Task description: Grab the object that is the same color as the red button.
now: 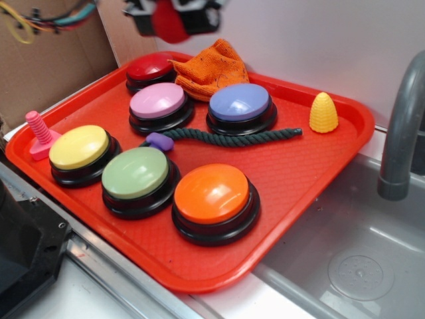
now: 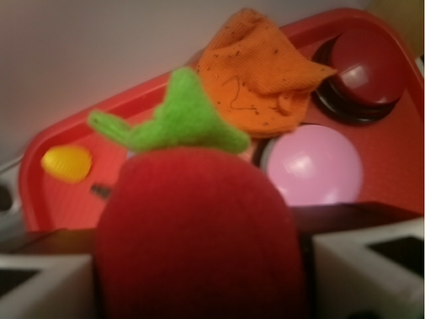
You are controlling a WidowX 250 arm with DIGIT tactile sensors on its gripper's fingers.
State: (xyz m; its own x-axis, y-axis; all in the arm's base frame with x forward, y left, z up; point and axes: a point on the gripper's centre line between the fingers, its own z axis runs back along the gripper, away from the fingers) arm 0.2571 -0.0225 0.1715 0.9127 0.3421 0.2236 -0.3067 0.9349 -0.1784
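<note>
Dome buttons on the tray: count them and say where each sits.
6. Back: red button, pink, blue. Front: yellow, green, orange. The orange cloth may hide something.

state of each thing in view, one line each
hand: raised above the tray's back edge, shut on the strawberry
strawberry: held between the fingers, off the tray
red button: on the tray, untouched
orange cloth: crumpled, overlapping the red button
rope: lying stretched across the tray

Under the gripper (image 1: pixel 174 18) open air; below it the orange cloth (image 1: pixel 211 67) and red button (image 1: pixel 151 68) crowd the tray (image 1: pixel 299 166).
</note>
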